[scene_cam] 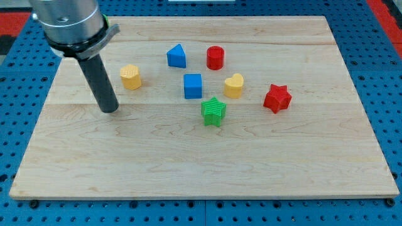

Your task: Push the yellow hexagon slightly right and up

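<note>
In the camera view, a pale wooden surface [188, 169] lies on a blue pegboard [377, 56] and fills most of the frame. The arm enters at the surface's top-left corner, and its dark rod slants down so that my tip [110, 110] rests on the wood in the left part of the surface, about midway between the top and bottom edges. The arm carries no pincer, so there is nothing to be released or clenched, only the bare rod. The yellow hexagon [130, 76] sits just to the view's right of the rod and a little nearer the top edge than my tip; the two are near each other but apart. Further toward the right edge, a blue triangular block [177, 56] and a red cylinder [215, 57] stand side by side, near the top edge. Below them, a blue cube [193, 86] sits near the surface's middle, with a yellow heart [233, 86] just beside it on the view's right. A green star [213, 112] lies under those two, nearer the bottom edge, and a red star [277, 98] is the block closest to the right edge. None of the blocks touch one another.
</note>
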Controlling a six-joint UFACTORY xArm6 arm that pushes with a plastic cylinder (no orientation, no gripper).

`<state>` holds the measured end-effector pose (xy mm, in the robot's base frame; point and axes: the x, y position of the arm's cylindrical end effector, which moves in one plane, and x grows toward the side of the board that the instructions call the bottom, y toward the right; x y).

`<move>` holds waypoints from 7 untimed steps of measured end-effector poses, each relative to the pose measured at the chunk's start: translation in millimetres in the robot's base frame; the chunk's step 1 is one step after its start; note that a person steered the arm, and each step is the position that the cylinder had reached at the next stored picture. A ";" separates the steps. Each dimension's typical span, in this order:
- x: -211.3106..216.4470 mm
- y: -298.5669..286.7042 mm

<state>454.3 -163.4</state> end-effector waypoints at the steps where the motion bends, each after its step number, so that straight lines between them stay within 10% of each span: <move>1: -35.2 3.5; 7: -129.1 34.6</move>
<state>325.2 -128.9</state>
